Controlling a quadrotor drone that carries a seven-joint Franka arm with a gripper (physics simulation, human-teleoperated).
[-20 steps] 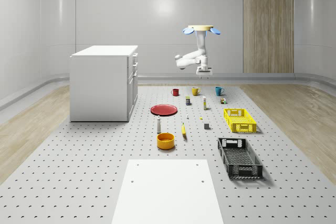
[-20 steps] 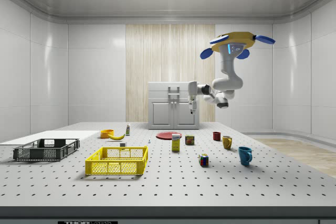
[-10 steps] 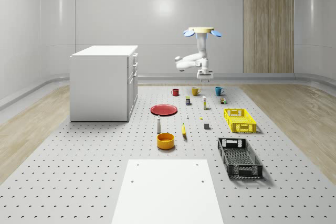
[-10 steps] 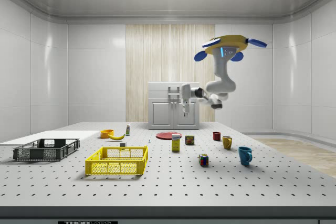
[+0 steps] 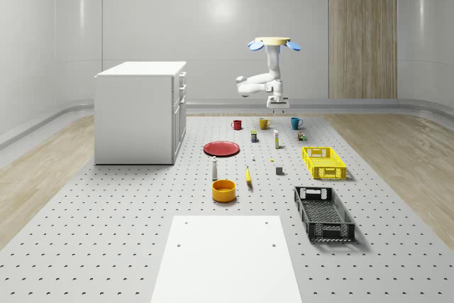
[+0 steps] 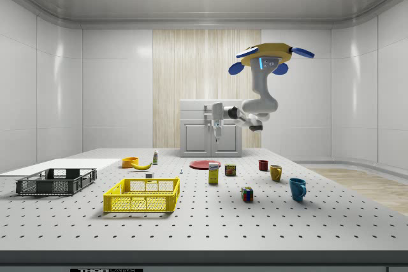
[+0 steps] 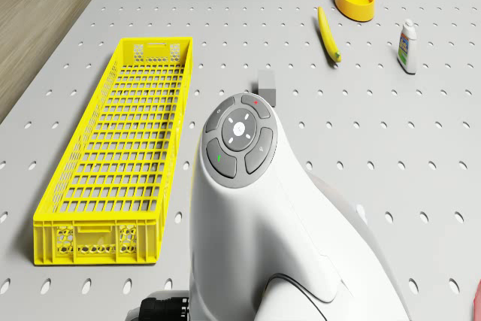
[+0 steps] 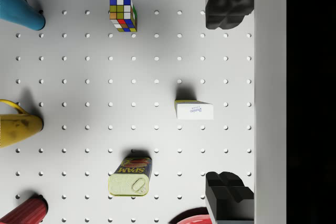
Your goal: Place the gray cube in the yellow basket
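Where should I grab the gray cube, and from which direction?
Come straight down on the gray cube and close on two opposite vertical faces. It sits flat on the table, apart from the yellow basket and the banana, so its sides look free. The gripper, open, is high above the cans.

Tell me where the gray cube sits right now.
In the whole-scene view the gray cube rests on the table between the banana on its left and the yellow basket on its right; the drone view shows it apart from the basket.
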